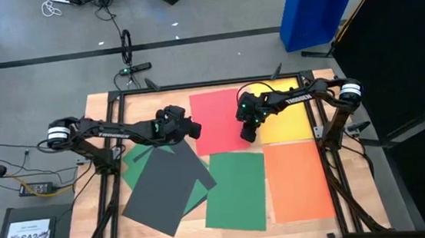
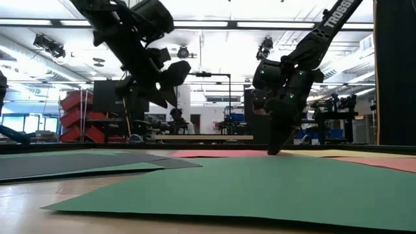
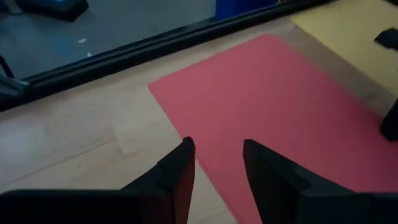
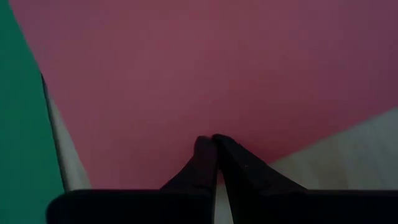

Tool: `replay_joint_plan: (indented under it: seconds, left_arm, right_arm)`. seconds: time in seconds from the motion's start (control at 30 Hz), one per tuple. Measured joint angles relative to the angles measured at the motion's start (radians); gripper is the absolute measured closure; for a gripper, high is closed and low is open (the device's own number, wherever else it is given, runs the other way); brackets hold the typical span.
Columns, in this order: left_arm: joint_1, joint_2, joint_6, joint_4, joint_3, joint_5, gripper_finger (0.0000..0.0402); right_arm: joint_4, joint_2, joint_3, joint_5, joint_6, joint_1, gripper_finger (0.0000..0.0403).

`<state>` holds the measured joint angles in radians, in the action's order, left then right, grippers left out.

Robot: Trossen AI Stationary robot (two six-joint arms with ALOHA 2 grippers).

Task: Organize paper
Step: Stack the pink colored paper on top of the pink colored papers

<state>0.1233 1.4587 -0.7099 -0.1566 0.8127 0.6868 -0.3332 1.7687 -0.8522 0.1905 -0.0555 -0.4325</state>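
On the near part of the wooden counter (image 1: 91, 230), the green sheet (image 1: 236, 190) lay flat at the middle, with the orange sheet (image 1: 299, 181) just beside it toward the right arm's side. Toward the left arm's side, the dark grey sheet (image 1: 165, 189) rested at an angle on top of another green sheet (image 1: 136, 172), whose corners showed past its edges. Farther back, the red sheet (image 1: 217, 122) lay flat near the far middle of the counter, and the yellow sheet (image 1: 290, 120) lay next to it on the right arm's side, partly covered by that arm. The right claw (image 1: 248, 133) was down at the near edge of the red sheet, close to the yellow one, its fingers (image 4: 208, 163) pressed together with the tips touching the red paper; whether any paper was caught between them could not be told. The left claw (image 1: 195, 128) hovered above the counter at the red sheet's other edge, its two fingers (image 3: 180, 168) apart and holding nothing. Beyond the counter, on the grey floor, a blue bin (image 1: 316, 10) sat off the far right corner.
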Motion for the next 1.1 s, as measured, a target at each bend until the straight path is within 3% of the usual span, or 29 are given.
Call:
replay_joint_plan:
  seconds: [0.23,0.43,0.6,0.77,1.1]
  left_arm:
    - [0.050,0.082,0.078,0.003,0.000,-0.064,0.0280]
    - [0.160,0.171,0.042,0.003,0.001,-0.213,0.0284]
    - [0.247,0.183,0.034,0.009,0.002,-0.244,0.0304]
    - [0.317,0.183,0.085,0.031,0.003,-0.346,0.0324]
    - [0.341,0.183,0.127,0.063,0.003,-0.368,0.0335]
  right_arm:
    - [-0.079,0.003,-0.042,-0.038,-0.001,-0.008,0.0403]
    - [-0.090,0.005,-0.050,-0.043,-0.002,-0.007,0.0403]
    - [-0.097,0.005,-0.051,-0.044,-0.010,-0.008,0.0403]
    - [-0.095,-0.003,-0.051,-0.028,-0.019,-0.008,0.0403]
    - [-0.106,-0.088,-0.042,-0.037,-0.023,-0.009,0.0402]
